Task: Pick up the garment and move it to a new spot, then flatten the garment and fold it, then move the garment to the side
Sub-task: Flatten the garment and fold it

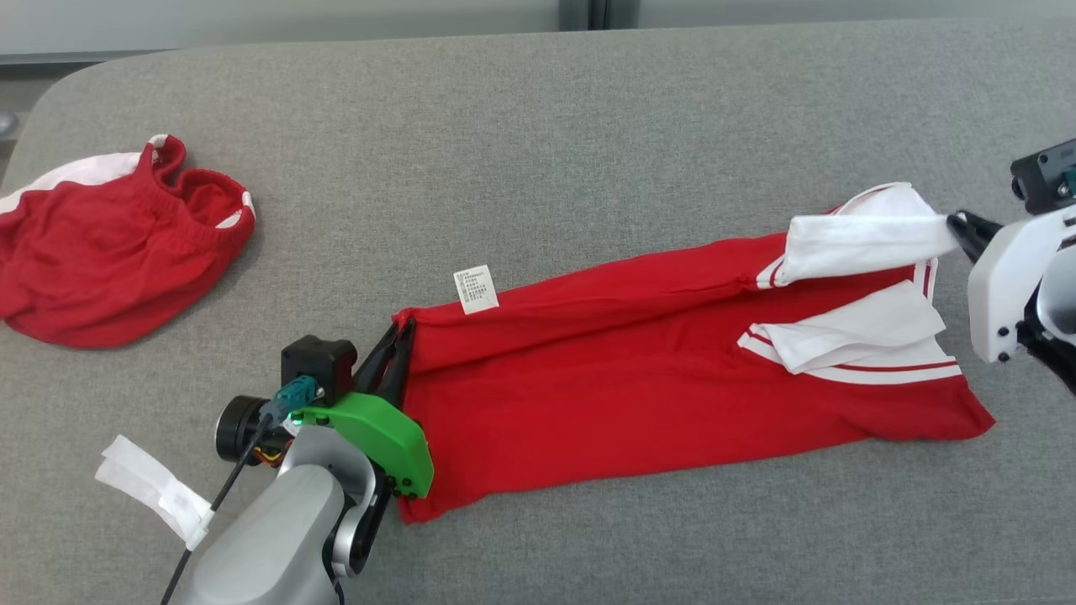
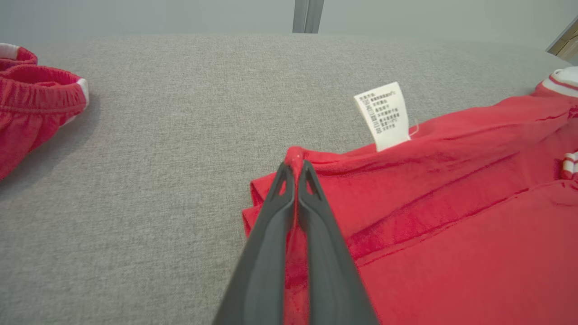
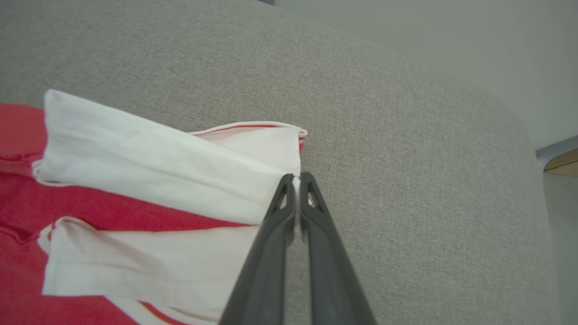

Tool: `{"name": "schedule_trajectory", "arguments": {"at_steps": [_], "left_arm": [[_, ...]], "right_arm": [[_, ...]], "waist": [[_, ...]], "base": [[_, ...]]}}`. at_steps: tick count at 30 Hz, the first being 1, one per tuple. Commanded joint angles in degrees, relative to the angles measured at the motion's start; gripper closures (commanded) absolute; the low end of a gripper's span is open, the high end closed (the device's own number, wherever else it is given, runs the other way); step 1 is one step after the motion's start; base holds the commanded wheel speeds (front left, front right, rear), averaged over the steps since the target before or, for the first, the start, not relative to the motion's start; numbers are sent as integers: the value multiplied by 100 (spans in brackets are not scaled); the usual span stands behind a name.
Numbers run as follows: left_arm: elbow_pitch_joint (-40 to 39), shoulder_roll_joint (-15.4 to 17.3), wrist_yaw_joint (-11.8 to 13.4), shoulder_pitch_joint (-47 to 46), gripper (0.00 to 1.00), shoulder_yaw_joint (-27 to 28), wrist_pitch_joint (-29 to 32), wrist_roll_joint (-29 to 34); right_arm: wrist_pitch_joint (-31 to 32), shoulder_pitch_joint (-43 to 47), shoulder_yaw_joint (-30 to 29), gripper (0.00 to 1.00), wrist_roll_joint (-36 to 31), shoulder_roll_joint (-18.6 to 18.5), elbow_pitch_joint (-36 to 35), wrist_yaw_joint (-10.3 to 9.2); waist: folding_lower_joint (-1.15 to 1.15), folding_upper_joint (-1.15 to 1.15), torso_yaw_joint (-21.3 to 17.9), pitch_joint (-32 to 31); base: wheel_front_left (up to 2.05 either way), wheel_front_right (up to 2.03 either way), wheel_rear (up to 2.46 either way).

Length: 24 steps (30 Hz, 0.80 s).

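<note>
Head view: my left hand [image 1: 402, 334] pinches the red garment's [image 1: 630, 378] corner, my right hand [image 1: 957, 225] its white flap [image 1: 866, 237] near the grey cushion's [image 1: 538, 126] right edge. Flattening, I think; next, let it go.

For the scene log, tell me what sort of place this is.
Probably an indoor garment-folding work station: a wide grey fabric-covered top with rounded corners, a red and white garment stretched out on it, a second red garment bunched aside, and a plain pale wall behind.
</note>
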Motion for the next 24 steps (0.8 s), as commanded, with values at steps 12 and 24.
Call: {"name": "schedule_trajectory", "arguments": {"at_steps": [12,24], "left_arm": [[-25,58,96,612,0,-72,3,-172],[-1244,-44,-251,1646,0,1600,-400,30]], "right_arm": [[355,955,-74,0,95,-76,-320,-11],[226,1577,-1068,0,-50,302,-560,-11]], "waist": [[0,0,-38,-340],[0,0,35,-706]], "base": [[0,0,0],[0,0,0]]}}
